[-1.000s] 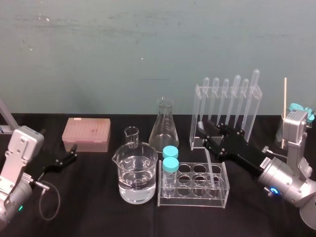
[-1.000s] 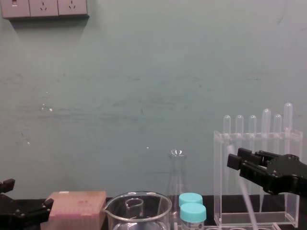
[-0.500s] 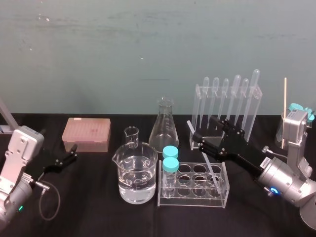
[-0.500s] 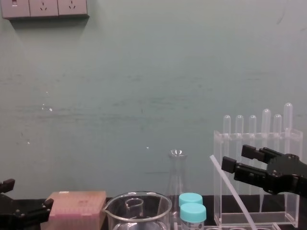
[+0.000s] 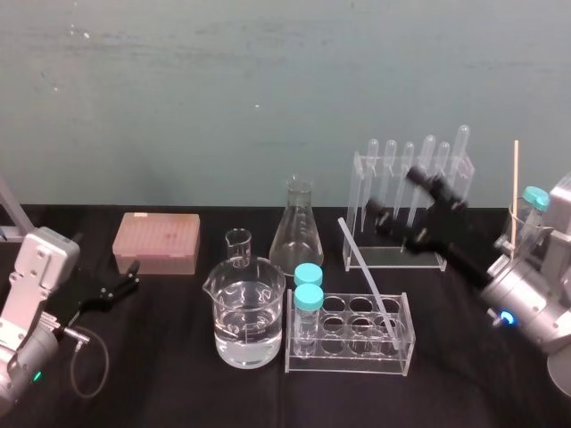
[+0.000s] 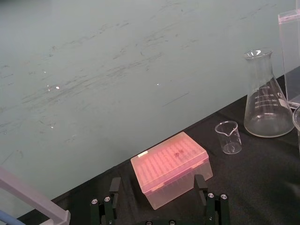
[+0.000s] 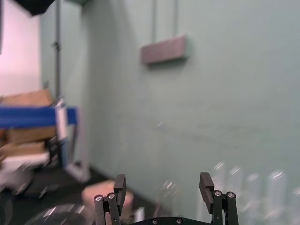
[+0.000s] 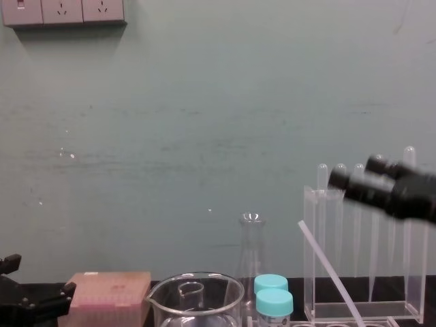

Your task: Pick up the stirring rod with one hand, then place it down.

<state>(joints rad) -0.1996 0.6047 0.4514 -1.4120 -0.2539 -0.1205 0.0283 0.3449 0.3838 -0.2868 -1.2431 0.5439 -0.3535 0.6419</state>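
Note:
The stirring rod (image 5: pixel 368 278) is a thin translucent-white stick. It leans on its own with its lower end in a right-hand hole of the clear test tube rack (image 5: pixel 350 362) and its top tilted toward the flask. In the chest view the stirring rod (image 8: pixel 330 272) slants up to the left. My right gripper (image 5: pixel 399 192) hangs open above and behind the rod, in front of the pipettes, touching nothing. The right wrist view shows the right gripper (image 7: pixel 162 185) with nothing between its fingers. My left gripper (image 5: pixel 132 275) rests open at the table's left.
A large beaker of water (image 5: pixel 245 312), a small beaker (image 5: pixel 238 245) and a conical flask (image 5: pixel 297 234) stand left of the rack. A pink tip box (image 5: pixel 156 242) sits at the back left. The pipette stand (image 5: pixel 361 192) is behind the rack. Two blue-capped tubes (image 5: pixel 308 290) occupy the rack's left end.
My right gripper has opened and let go of the stirring rod, then risen and drawn back to the right. The rod tipped left and now leans in the rack. The left arm stayed still.

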